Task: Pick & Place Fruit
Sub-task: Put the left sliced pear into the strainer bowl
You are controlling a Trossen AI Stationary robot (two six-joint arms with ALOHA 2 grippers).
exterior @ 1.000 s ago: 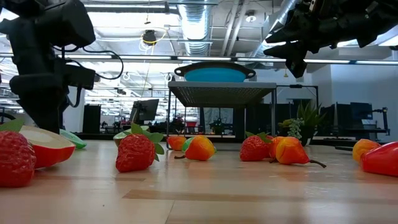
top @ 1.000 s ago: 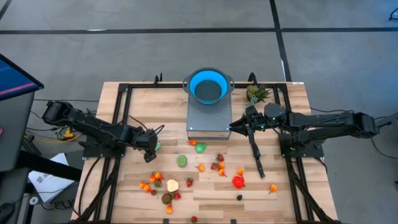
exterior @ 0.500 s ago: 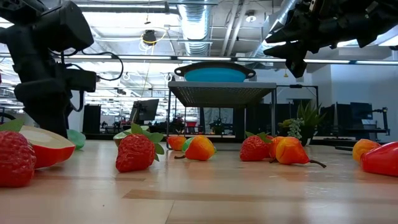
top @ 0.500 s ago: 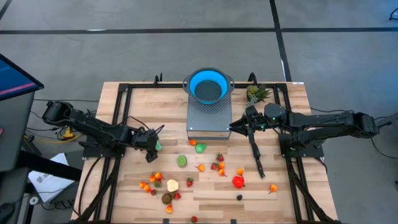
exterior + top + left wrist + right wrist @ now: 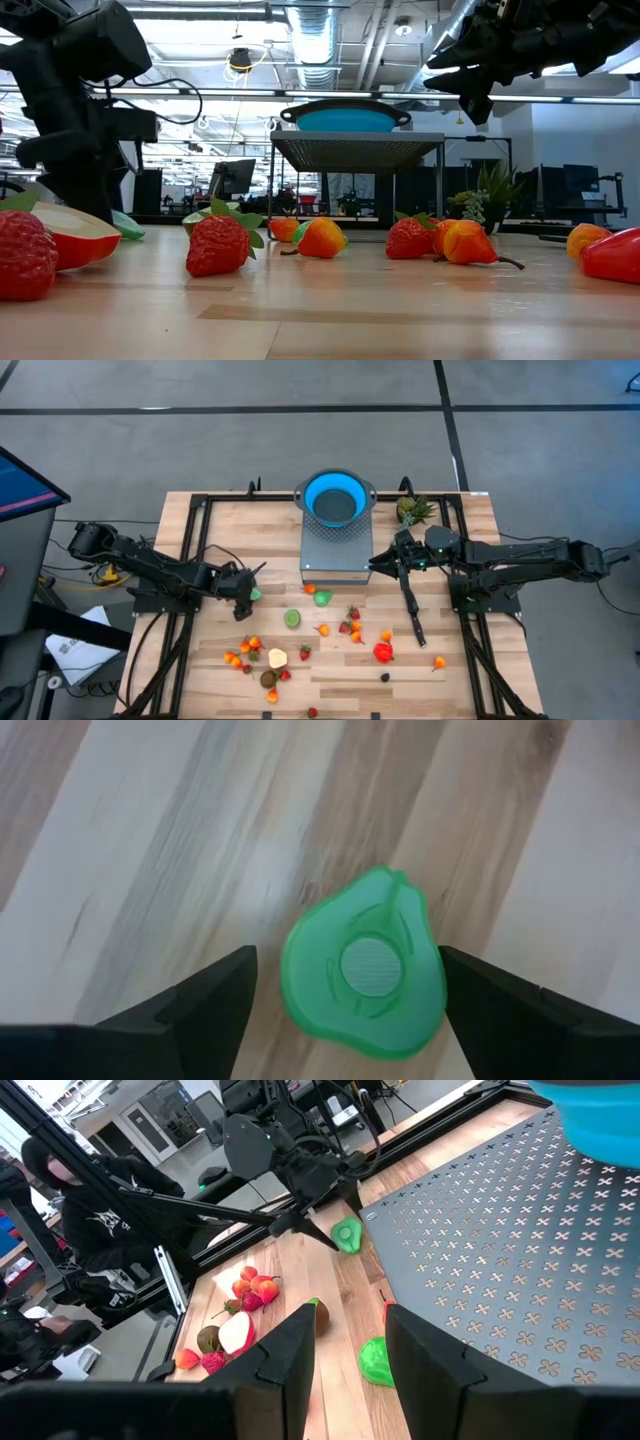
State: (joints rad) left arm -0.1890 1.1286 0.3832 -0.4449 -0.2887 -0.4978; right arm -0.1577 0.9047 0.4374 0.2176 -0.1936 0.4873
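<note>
A flat green pear-shaped fruit (image 5: 363, 965) lies on the wooden table left of centre (image 5: 255, 594). My left gripper (image 5: 345, 990) points steeply down over it, open, with one finger on each side and a small gap to it. Other small fruits lie scattered on the near half of the table: a green one (image 5: 292, 618), strawberries (image 5: 350, 622), a red one (image 5: 383, 652) and an orange cluster (image 5: 245, 652). The blue bowl (image 5: 335, 498) stands on a grey perforated stand (image 5: 337, 550). My right gripper (image 5: 380, 564) hovers open beside that stand with nothing between its fingers (image 5: 290, 1350).
A spiky potted plant (image 5: 413, 510) sits at the back right. A dark long piece (image 5: 411, 610) lies on the table right of centre. Black frame rails (image 5: 190, 560) run along both sides of the table. A person in dark clothes (image 5: 80, 1200) stands beyond the table's left side.
My left gripper has rolled a little about its own pointing line while staying over the green fruit. The fruit has not moved.
</note>
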